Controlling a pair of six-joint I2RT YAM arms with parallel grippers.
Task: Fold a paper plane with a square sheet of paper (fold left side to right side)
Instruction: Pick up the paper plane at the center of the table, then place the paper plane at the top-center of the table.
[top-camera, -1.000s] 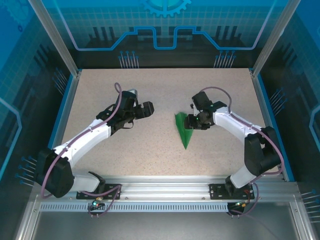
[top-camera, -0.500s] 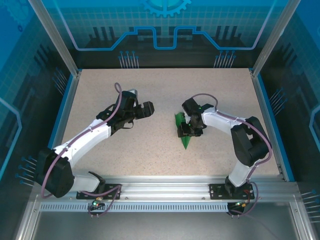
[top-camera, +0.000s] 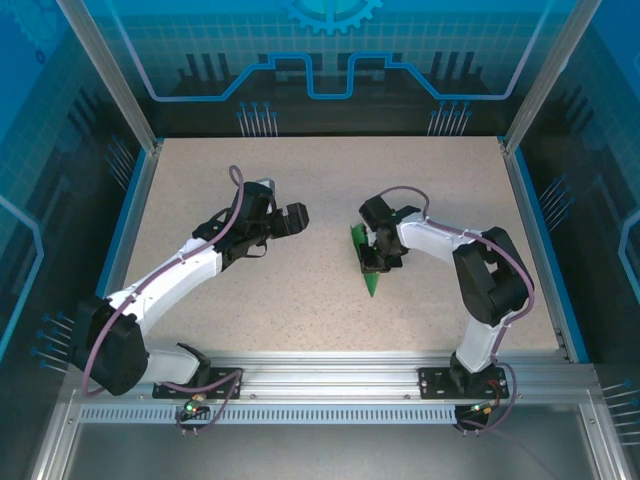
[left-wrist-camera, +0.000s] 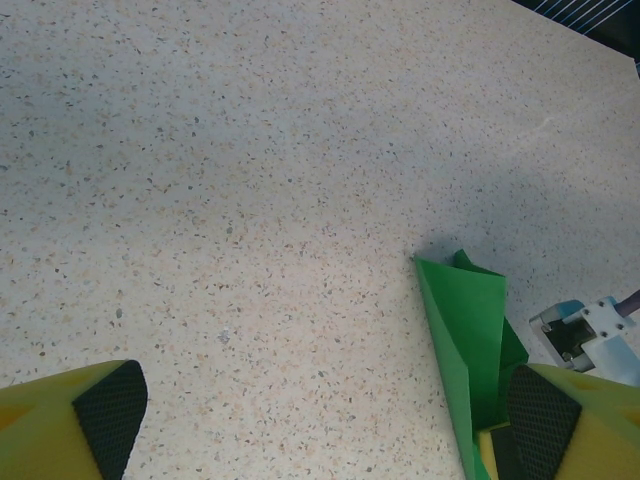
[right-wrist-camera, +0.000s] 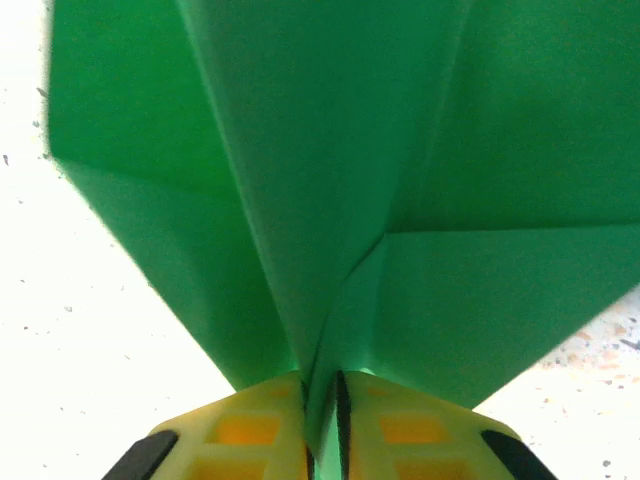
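The square sheet of paper is folded into a narrow green paper plane (top-camera: 371, 282) lying mid-table, its point toward the near edge. My right gripper (top-camera: 376, 256) sits over its middle, shut on the plane's folded layers. In the right wrist view the yellow fingers (right-wrist-camera: 240, 432) pinch a raised green crease (right-wrist-camera: 330, 170) between them, at the right gripper (right-wrist-camera: 322, 425). My left gripper (top-camera: 297, 218) hovers to the plane's left, apart from it, open with nothing inside. The left wrist view has the left gripper (left-wrist-camera: 325, 415) spread wide, the plane (left-wrist-camera: 468, 330) beside its right finger.
The speckled table (top-camera: 250, 290) is bordered by blue rails and metal frame posts (top-camera: 110, 80). The arm bases stand on the rail at the near edge (top-camera: 330, 375). Part of the right arm's white wrist (left-wrist-camera: 590, 330) appears beyond the plane in the left wrist view.
My right gripper moved left onto the plane's middle and closed on its folded layers. The left arm has stayed in place, open.
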